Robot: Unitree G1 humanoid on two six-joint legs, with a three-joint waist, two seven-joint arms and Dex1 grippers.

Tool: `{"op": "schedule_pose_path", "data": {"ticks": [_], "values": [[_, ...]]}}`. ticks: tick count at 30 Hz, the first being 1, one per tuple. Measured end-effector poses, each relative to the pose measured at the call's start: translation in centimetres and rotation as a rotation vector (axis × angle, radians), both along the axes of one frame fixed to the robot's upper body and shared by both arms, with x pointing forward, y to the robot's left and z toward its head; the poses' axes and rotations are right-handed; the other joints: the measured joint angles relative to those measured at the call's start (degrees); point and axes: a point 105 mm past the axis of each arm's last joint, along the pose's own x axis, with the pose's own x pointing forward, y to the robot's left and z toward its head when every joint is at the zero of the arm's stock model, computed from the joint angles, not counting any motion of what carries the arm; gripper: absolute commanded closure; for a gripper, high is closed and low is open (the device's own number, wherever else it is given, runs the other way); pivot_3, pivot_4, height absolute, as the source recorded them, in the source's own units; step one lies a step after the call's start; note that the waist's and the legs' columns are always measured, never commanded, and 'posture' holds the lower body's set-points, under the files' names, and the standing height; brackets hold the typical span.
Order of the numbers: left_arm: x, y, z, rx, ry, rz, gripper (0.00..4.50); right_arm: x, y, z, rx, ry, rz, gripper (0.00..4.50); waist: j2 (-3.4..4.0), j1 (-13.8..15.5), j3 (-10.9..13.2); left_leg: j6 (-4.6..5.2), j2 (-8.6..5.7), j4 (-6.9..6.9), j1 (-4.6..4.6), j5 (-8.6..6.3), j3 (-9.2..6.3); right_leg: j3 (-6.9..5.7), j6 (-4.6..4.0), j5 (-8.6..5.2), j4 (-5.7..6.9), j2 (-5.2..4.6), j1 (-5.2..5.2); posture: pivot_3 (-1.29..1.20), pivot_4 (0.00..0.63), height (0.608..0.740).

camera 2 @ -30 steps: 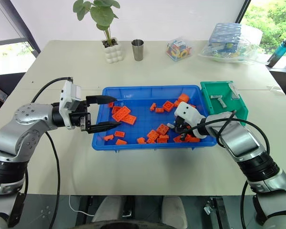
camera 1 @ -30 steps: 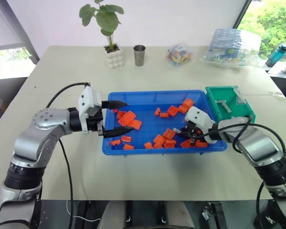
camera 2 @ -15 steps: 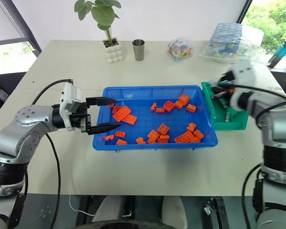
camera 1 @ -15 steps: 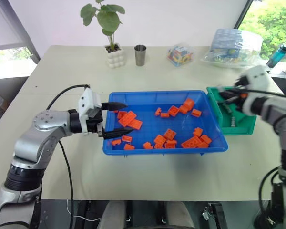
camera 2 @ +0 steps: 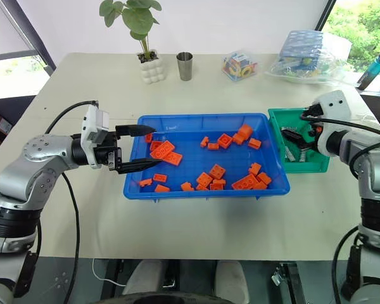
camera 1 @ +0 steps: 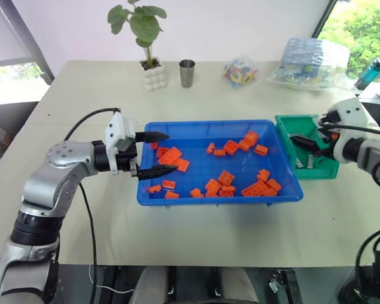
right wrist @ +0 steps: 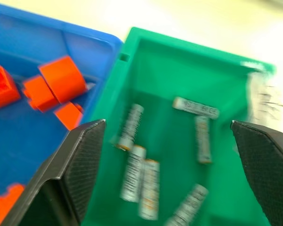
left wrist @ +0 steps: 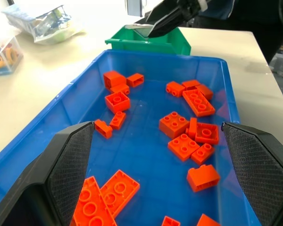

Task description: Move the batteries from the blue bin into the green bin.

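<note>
The blue bin (camera 1: 218, 198) lies mid-table and holds several orange bricks (camera 1: 171, 156). Against its right end stands the green bin (camera 1: 321, 173), with several silver-grey batteries (right wrist: 130, 126) lying loose on its floor (right wrist: 170, 89). My right gripper (right wrist: 167, 123) hangs open just above the green bin, nothing between its fingers; the head view shows it (camera 1: 306, 145) over the bin's middle. My left gripper (camera 1: 171, 152) is held level over the blue bin's left end, open and empty, pointing along the tray toward the bricks (left wrist: 188, 141).
Along the table's far edge stand a potted plant (camera 1: 151, 75), a metal cup (camera 1: 185, 73), a clear box of coloured pieces (camera 1: 238, 71) and a plastic bag (camera 1: 310, 62). A blue bottle (camera 1: 367, 73) stands past the right corner.
My right gripper rose out of the blue bin's right end, swung right to above the green bin and opened. The left arm stayed where it was.
</note>
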Motion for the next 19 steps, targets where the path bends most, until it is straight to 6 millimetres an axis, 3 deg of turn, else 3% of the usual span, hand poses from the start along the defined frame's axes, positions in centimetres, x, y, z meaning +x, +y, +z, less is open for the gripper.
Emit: {"op": "schedule_pose_path", "data": {"ticks": [6, 10, 15, 19], "values": [[0.2, 2.0, -0.3, 0.037, 0.024, 0.047, 0.0, -4.7, 0.5, 0.1, -0.06, 0.012, 0.283, 0.04, 0.0, 0.3, 0.0, 0.06, 0.04, -0.01, 0.04, -0.03, 0.02, 0.0, 0.01, 0.0, -0.07, 0.02, 0.07, 0.0, 0.15, 0.716], [0.3, 5.7, 0.6, 0.073, 0.046, 0.132, 0.0, -8.9, -1.3, -1.2, -0.042, 0.137, 0.408, 0.04, -0.01, 0.6, 0.0, 0.21, 0.04, -0.01, 0.13, -0.12, -0.03, -0.04, 0.01, 0.0, -0.18, 0.03, 0.24, 0.0, 0.15, 0.716], [0.0, 7.9, 1.4, 0.082, 0.059, 0.155, 0.0, -9.8, -4.5, 0.1, -0.082, 0.119, 0.373, 0.04, -0.01, 0.3, 0.0, 0.28, 0.08, -0.01, 0.28, -0.16, -0.02, -0.03, 0.01, 0.0, -0.25, 0.03, 0.38, 0.0, 0.15, 0.716], [0.6, 8.8, 1.5, 0.059, 0.069, 0.197, 0.0, -10.0, -4.8, 0.0, -0.072, 0.13, 0.384, 0.04, -0.01, 0.3, 0.0, 0.08, 0.09, -0.02, 0.25, -0.05, -0.02, -0.03, 0.01, 0.0, -0.24, 0.03, 0.35, 0.0, 0.15, 0.716]]}}
